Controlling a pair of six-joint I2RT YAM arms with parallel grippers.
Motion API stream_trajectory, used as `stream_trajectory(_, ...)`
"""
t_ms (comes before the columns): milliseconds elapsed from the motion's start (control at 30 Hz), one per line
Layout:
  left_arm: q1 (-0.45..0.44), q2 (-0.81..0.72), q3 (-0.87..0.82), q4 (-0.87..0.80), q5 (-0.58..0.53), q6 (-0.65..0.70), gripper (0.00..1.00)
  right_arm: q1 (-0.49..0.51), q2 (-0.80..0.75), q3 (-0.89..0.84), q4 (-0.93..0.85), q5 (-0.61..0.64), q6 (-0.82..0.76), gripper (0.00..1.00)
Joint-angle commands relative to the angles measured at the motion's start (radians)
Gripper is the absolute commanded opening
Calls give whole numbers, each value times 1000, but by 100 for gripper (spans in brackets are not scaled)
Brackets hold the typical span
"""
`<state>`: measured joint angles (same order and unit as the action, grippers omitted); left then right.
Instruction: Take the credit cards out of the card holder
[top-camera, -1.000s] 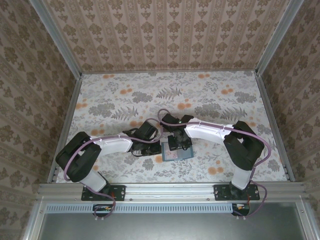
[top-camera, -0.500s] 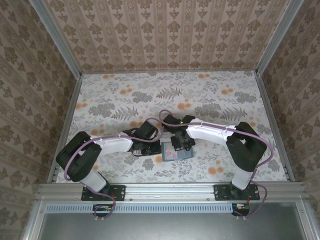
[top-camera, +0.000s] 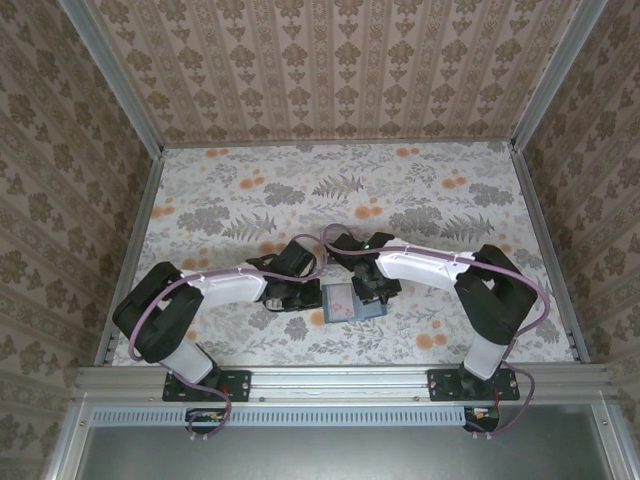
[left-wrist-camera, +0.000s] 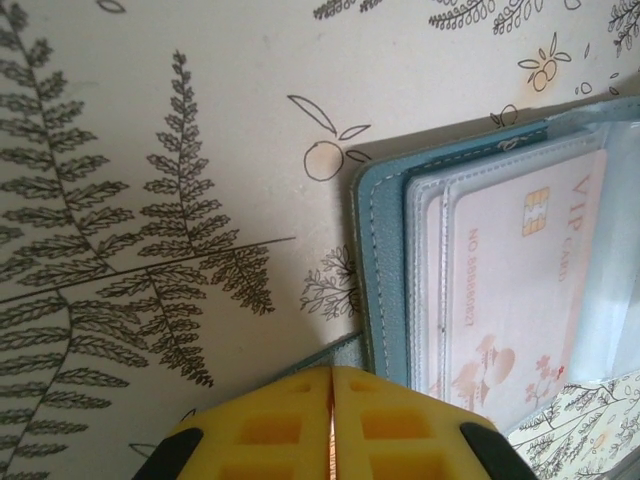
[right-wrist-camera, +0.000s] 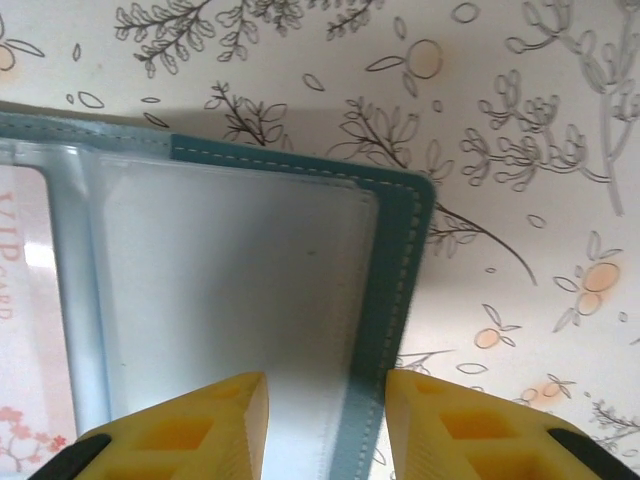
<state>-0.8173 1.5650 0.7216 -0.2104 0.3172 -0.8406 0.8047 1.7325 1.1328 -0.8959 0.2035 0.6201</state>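
**Colleague:** Where is the card holder right now?

**Me:** In my overhead camera the card holder (top-camera: 350, 302), teal, lies open and flat on the floral tabletop (top-camera: 250, 200). It is near the front edge, between my two arms.

**Colleague:** And the cards?

**Me:** My left wrist camera shows a pale pink credit card (left-wrist-camera: 510, 290) with a gold chip and the letters VIP. It is tucked in the holder's plastic sleeve (left-wrist-camera: 425, 270) (whether more cards lie behind it, I cannot tell).

**Colleague:** What is the left claw doing?

**Me:** The left claw (left-wrist-camera: 332, 420) sits at the holder's left side. Its yellow fingers are pressed tight together, and a thin teal strip of the holder's edge runs in between their tips.

**Colleague:** And the right one?

**Me:** The right claw (right-wrist-camera: 325, 430) hovers over the holder's right half. Its fingers are partway apart and grip nothing. One is above a clear pocket (right-wrist-camera: 230, 280), the other above the holder's stitched teal rim.
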Motion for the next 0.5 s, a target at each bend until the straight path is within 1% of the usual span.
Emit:
stream_trajectory(0, 0, -3, 33, -81, -21, 25, 10, -6, -60, -2, -58, 44, -8, 38)
stream_trajectory(133, -9, -18, 75, -105, -33, 27, 10, -6, -87, 8, -43, -10, -13, 36)
stream_trajectory(333, -35, -8, 126, -108, -35, 16, 10, -6, -129, 12, 21, -124, -1, 28)
stream_trajectory(467, -43, 5, 135, -91, -33, 5, 10, -19, -135, -5, 120, -249, 14, 24)
